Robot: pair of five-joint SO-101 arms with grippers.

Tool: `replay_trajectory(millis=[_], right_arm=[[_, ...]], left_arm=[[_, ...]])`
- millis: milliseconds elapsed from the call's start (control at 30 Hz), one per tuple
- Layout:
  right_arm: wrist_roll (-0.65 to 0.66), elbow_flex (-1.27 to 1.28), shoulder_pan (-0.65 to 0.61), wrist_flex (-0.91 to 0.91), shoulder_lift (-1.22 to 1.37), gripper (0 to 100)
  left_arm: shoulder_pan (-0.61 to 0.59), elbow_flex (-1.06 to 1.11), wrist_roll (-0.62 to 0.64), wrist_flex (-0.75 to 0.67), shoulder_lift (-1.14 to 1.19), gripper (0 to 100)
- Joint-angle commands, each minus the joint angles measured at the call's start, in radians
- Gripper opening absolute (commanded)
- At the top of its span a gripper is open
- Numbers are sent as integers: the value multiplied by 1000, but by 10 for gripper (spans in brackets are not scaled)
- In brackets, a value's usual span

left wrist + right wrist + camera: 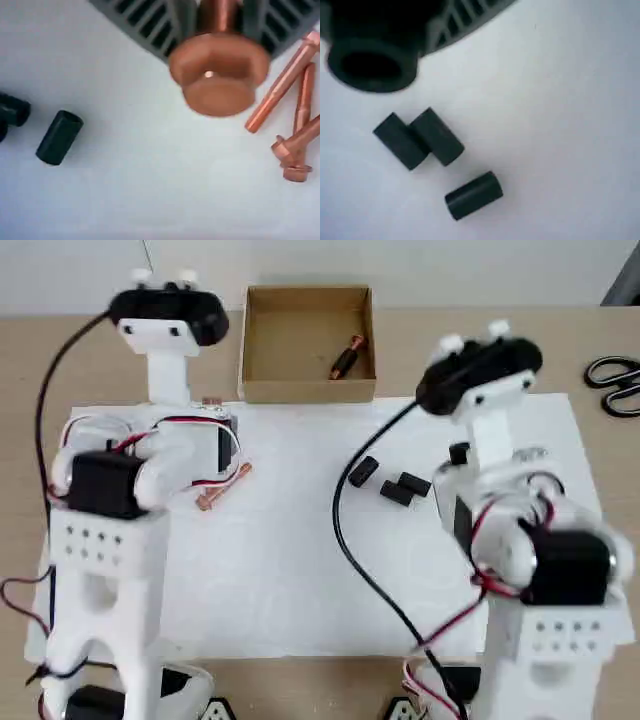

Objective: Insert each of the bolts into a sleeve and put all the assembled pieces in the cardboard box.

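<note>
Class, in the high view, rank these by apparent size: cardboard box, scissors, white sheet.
Largest: white sheet.
Next: cardboard box.
Smallest: scissors; the picture's edge cuts them off, but they are clearly smallest.

Cardboard box [305, 390] was set at the table's [600, 340] far edge, one assembled piece [347, 357] in its right half. Loose bolts [222, 487] were laid left on the sheet [300, 570], three sleeves [398, 490] right of centre.
</note>
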Motion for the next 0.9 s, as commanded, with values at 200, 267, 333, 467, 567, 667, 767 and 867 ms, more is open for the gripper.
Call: replay_trajectory(millis=[200, 267, 333, 467, 567, 667, 767, 867], right_arm=[[9, 362, -18, -234, -318, 4], [8, 460, -70, -280, -380, 4], [8, 569, -139, -348, -435, 4], [8, 807, -259, -541, -558, 4], [6, 1005, -295, -668, -656, 4], [5, 1198, -306, -792, -768, 4], [-72, 1367, -329, -928, -903, 4], [-192, 1510, -374, -1009, -1044, 4]], left_arm=[[133, 137, 49, -170, -144, 6], [152, 176, 58, -235, -164, 6], [158, 216, 112, -290, -178, 6], [150, 278, 226, -400, -186, 6], [127, 321, 319, -500, -186, 6], [118, 364, 288, -574, -187, 6], [124, 394, 269, -635, -184, 6], [124, 429, 253, -715, -186, 6]])
